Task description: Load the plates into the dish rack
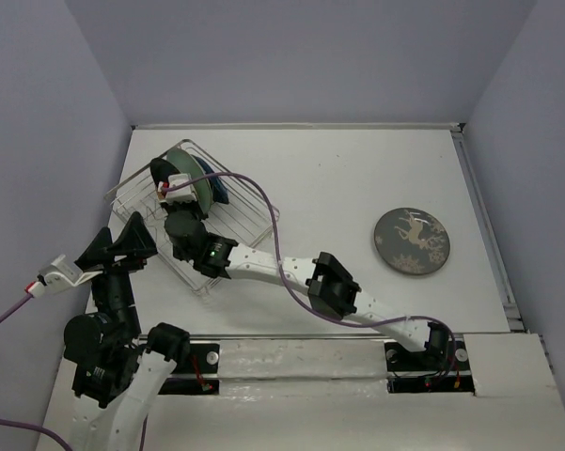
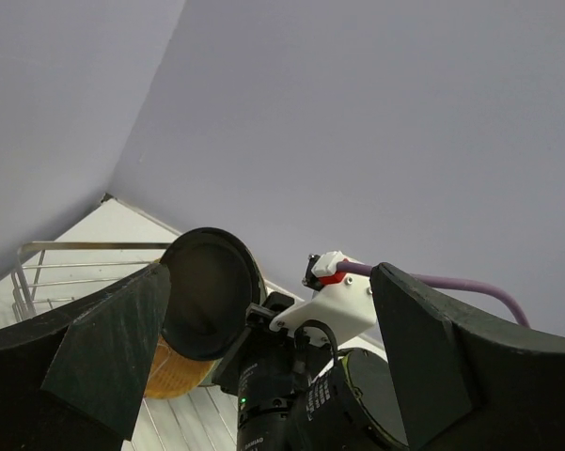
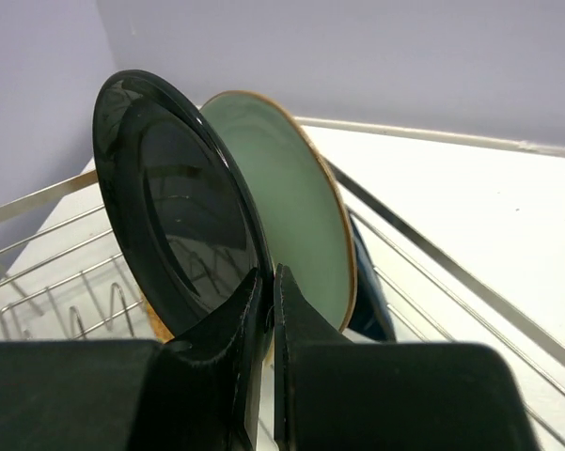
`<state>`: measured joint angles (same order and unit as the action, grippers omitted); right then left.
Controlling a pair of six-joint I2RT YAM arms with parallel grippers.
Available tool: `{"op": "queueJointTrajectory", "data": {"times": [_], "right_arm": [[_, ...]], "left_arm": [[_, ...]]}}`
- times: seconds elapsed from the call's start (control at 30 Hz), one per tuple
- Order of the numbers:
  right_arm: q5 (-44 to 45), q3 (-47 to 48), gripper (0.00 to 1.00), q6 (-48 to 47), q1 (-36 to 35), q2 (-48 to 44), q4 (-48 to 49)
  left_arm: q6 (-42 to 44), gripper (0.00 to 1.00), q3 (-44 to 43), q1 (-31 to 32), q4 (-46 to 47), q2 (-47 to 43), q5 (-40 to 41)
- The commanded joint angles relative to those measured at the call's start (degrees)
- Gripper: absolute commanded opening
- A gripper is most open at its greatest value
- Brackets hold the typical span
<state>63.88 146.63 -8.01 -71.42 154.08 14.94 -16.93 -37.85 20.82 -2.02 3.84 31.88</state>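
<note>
The right fingers (image 3: pixel 301 348) are clamped on the lower rim of the small glossy black plate (image 3: pixel 179 216), holding it upright inside the silver wire dish rack (image 1: pixel 132 181), just beside the pale teal plate (image 3: pixel 301 207). Glazed, rigid and breakable, it likely slips easily, so the rim suits gripping. The left fingers (image 2: pixel 103 357) stand apart, empty.

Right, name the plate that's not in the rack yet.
The grey deer plate, lying flat on the table to the right; the others stand upright in the dish rack.
</note>
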Motion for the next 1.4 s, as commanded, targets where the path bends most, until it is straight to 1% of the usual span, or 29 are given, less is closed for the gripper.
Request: {"op": "queueJointTrajectory", "data": {"times": [0.0, 0.27, 0.67, 0.87, 1.13, 1.2, 1.23, 1.3, 1.33, 1.37], "right_arm": [[3.89, 1.91, 0.07, -5.0, 0.14, 0.16, 10.55], [2.13, 0.15, 0.07, -1.05, -0.39, 2.01, 7.13], [0.2, 1.38, 0.07, 2.56, -1.53, 3.59, 2.65], [-0.68, 2.08, 0.07, 2.74, -1.53, 3.68, 2.46], [-2.7, 0.68, 0.07, 5.28, -2.06, 3.95, 1.41], [-3.49, 0.59, 0.1, 5.72, -2.59, 3.95, 1.32], [-4.28, 0.24, 0.18, 5.99, -2.59, 3.86, 1.32], [-5.16, -0.46, 0.28, 6.95, -2.59, 3.6, 1.32], [-5.69, -0.9, 0.36, 7.39, -2.59, 2.9, 1.23], [-6.48, -1.43, 0.4, 7.74, -2.59, 2.63, 1.32]], "left_arm": [[0.58, 0.99, -0.65, 0.19, 2.55, -0.41, 0.29], [0.58, 0.99, -0.56, 0.19, 2.46, -0.58, 0.11], [0.49, 0.99, -0.56, 0.19, 2.55, -0.85, -0.06], [0.4, 0.99, -0.48, 0.19, 2.55, -0.76, -0.15], [0.32, 0.99, -0.48, 0.19, 2.55, -0.85, -0.33], [0.32, 0.99, -0.48, 0.19, 2.46, -0.76, -0.41], [0.4, 0.99, -0.48, 0.19, 2.55, -0.85, -0.41], [0.4, 0.99, -0.48, 0.19, 2.55, -0.85, -0.41], [0.4, 0.99, -0.48, 0.19, 2.55, -0.85, -0.41], [0.4, 0.99, -0.48, 0.19, 2.55, -0.85, -0.41]]}}
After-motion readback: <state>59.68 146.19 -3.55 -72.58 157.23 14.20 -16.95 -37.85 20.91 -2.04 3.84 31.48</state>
